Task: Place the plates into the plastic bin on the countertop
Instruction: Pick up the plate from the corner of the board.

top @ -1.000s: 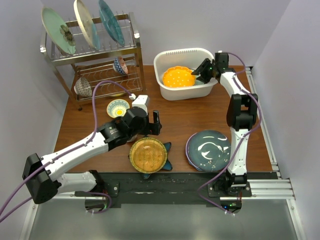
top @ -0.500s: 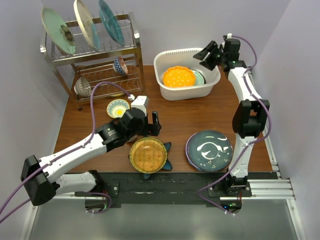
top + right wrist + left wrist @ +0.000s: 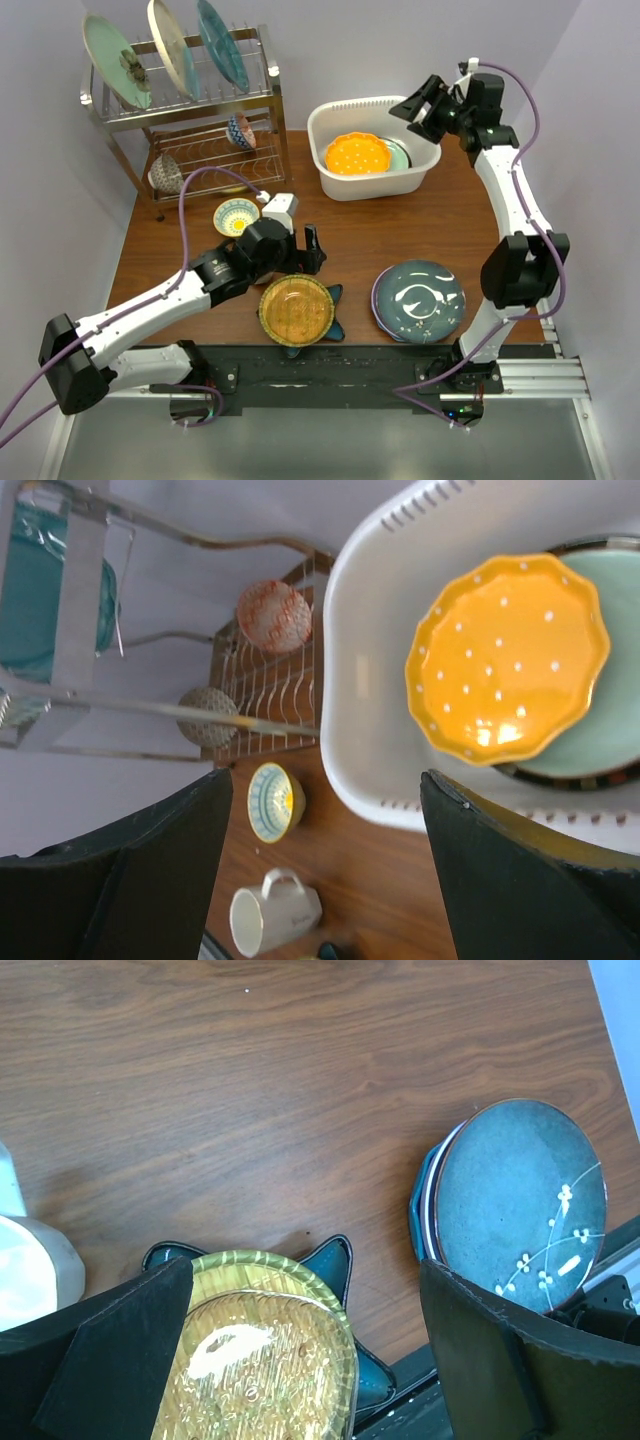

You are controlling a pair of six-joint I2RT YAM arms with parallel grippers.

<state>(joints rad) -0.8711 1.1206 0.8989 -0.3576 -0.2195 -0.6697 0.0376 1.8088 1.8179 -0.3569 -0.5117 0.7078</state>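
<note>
The white plastic bin (image 3: pixel 332 181) stands at the back of the countertop (image 3: pixel 350 235). It holds the orange dotted plate (image 3: pixel 357 153) on the mint plate (image 3: pixel 400 154); both show in the right wrist view, orange (image 3: pixel 505 655) over mint (image 3: pixel 605 730). My right gripper (image 3: pixel 420 105) is open and empty above the bin's far right corner. The amber plate (image 3: pixel 296 308) lies on the teal star-shaped plate (image 3: pixel 336 297) near the front edge. My left gripper (image 3: pixel 305 262) is open well above the countertop, behind the amber plate (image 3: pixel 260 1350). The dark teal plate (image 3: pixel 420 298) tops a small stack at the front right.
A steel wire rack (image 3: pixel 265 95) at the back left holds three upright plates (image 3: pixel 170 45) and patterned bowls. A yellow-and-blue bowl (image 3: pixel 236 215) and a white mug (image 3: pixel 275 912) stand on the wood beside my left arm. Walls close in on both sides.
My right gripper has lifted out of the bin, up and to the right, empty; the mint plate now shows beside the orange one. My left gripper has barely moved.
</note>
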